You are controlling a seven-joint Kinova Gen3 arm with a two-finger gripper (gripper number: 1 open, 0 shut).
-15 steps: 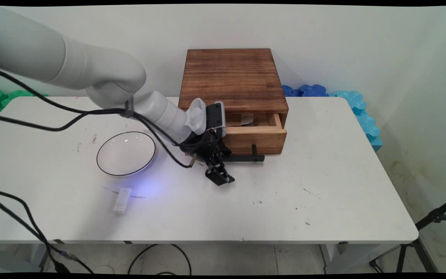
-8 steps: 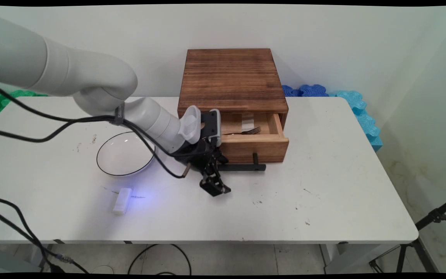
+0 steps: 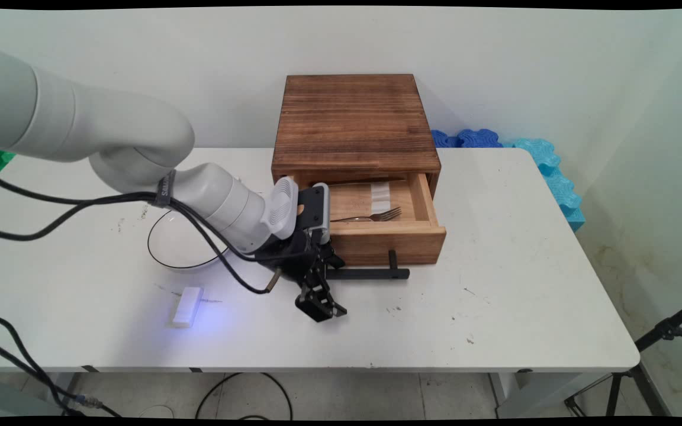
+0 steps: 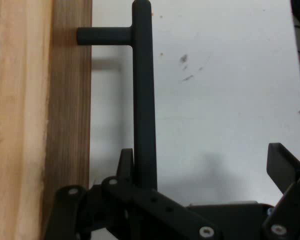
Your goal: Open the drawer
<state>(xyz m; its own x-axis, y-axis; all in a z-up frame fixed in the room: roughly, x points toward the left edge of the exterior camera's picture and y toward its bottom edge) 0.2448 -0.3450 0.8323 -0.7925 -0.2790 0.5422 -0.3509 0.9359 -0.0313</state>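
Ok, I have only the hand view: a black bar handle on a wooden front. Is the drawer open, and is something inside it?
Observer: Yes. The drawer stands pulled out of the wooden box, and a fork lies inside it.
Operator: And what else is around?
Observer: A white bowl with a dark rim, partly behind the arm, to the picture's left of the gripper.
Operator: Anything nearer to the camera?
Observer: A small white block lies in front of the bowl, apart from it.
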